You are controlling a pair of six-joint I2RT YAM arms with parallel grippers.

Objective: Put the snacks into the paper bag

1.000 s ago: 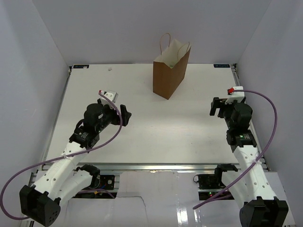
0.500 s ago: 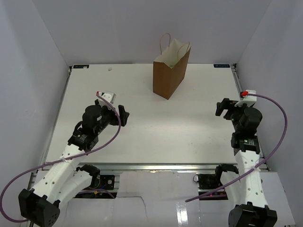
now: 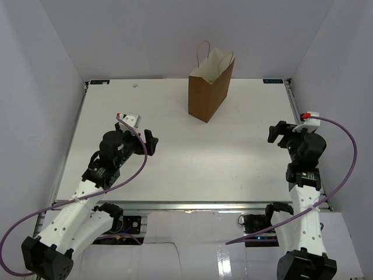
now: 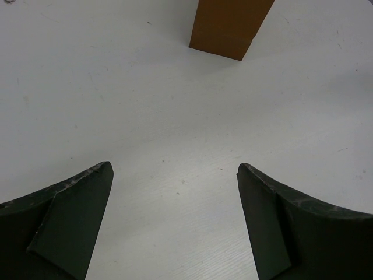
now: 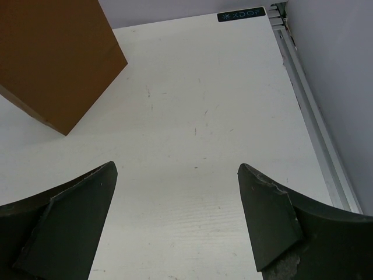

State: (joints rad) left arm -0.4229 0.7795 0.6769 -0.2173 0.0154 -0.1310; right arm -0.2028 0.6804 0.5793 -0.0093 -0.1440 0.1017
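The brown paper bag (image 3: pixel 208 86) stands upright and open at the back middle of the table, its two loop handles up. Its base shows in the left wrist view (image 4: pixel 230 26) and its side in the right wrist view (image 5: pixel 52 58). No snack packets show in any view. My left gripper (image 3: pixel 151 142) is open and empty over the left middle of the table; in its wrist view (image 4: pixel 175 175) only bare table lies between the fingers. My right gripper (image 3: pixel 276 132) is open and empty near the right edge, with bare table between its fingers in its wrist view (image 5: pixel 178 172).
White walls enclose the table on three sides. A metal rail (image 5: pixel 312 125) runs along the right edge of the table (image 3: pixel 192 157), close to my right gripper. Purple cables loop from both arms.
My right arm has shifted slightly right toward the table's right edge. My left arm has barely moved. Both grippers stay open and empty.
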